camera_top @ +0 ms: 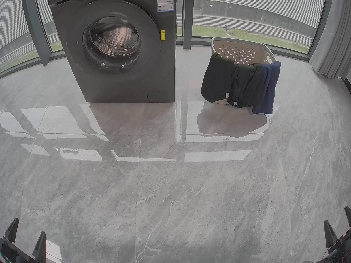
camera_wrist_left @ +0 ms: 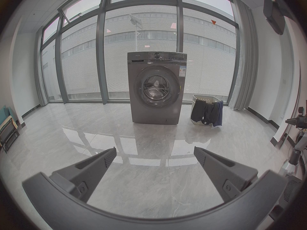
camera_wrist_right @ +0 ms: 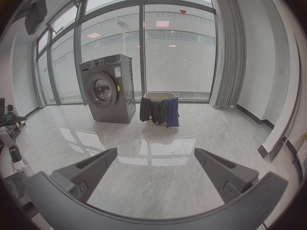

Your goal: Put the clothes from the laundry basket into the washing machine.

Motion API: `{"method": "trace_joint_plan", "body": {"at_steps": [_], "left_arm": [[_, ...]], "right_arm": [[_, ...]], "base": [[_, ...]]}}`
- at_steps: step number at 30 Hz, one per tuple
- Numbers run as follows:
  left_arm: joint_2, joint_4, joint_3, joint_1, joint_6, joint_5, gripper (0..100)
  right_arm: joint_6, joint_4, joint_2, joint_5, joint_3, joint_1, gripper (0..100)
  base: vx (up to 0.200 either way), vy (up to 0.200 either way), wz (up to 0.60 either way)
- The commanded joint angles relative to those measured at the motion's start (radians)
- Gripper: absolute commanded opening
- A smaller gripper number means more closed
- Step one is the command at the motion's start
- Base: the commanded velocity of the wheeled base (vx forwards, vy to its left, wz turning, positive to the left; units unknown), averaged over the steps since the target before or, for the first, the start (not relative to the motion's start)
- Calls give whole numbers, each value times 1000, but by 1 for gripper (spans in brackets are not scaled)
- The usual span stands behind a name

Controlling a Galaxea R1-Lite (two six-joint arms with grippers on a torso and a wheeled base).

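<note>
Clothes [camera_top: 234, 81] hang over the basket [camera_top: 243, 52] rim, upper right of frame, far off. I judge my right hand [camera_top: 337, 218], lower right, nearer than the left hand [camera_top: 28, 228]. Both are spread apart and empty.

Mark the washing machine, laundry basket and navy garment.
washing machine [camera_top: 111, 42], head view, on its round door.
laundry basket [camera_top: 241, 52], head view, on its perforated back wall.
navy garment [camera_top: 268, 88], head view, on cloth hanging down the front.

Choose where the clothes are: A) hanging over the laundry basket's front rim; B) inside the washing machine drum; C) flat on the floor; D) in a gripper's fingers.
A: the dark clothes drape over the rim of the laundry basket, beside the washing machine.
</note>
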Motion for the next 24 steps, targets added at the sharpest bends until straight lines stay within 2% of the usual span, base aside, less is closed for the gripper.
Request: {"method": "trace_joint_plan", "body": {"at_steps": [1,9,14,24], "left_arm": [[-12,0,18,1,0,0,100],[-12,0,18,1,1,0,100],[-12,0,18,1,15,-8,100],[-12,-2,18,1,15,-11,100]], "right_arm": [[-1,0,-15,1,18,1,100],[-1,0,-15,1,18,1,100],[0,0,-15,-1,18,1,100],[0,0,-15,-1,18,1,100]], "base": [[0,0,0],[0,0,0],[200,0,0],[200,0,0]]}}
